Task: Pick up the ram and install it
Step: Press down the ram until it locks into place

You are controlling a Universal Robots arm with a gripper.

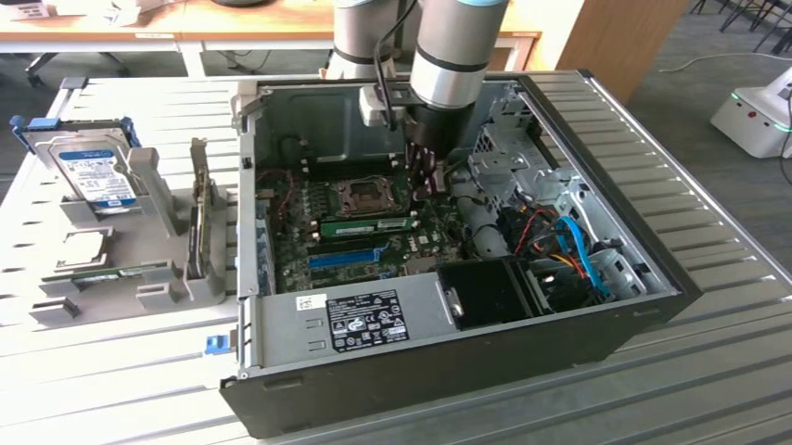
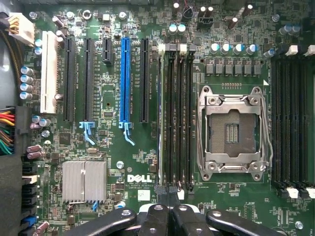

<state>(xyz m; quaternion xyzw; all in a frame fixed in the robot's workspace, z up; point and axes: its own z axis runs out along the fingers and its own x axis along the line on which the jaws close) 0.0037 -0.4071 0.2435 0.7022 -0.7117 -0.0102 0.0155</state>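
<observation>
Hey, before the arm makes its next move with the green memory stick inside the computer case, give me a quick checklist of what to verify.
1. Long thin green circuit-board ram lined up along the black memory slots: ok.
2. Ram pressed fully home: cannot tell.
3. Gripper over the slots' end: ok.
4. Gripper holding the ram: cannot tell.
5. Silver-framed processor socket beside the slots, nothing across it: ok.
6. Long blue plastic slot apart from the ram: ok.

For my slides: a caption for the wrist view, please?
Gripper above the motherboard, the ram standing in a slot beside the empty processor socket.
</observation>
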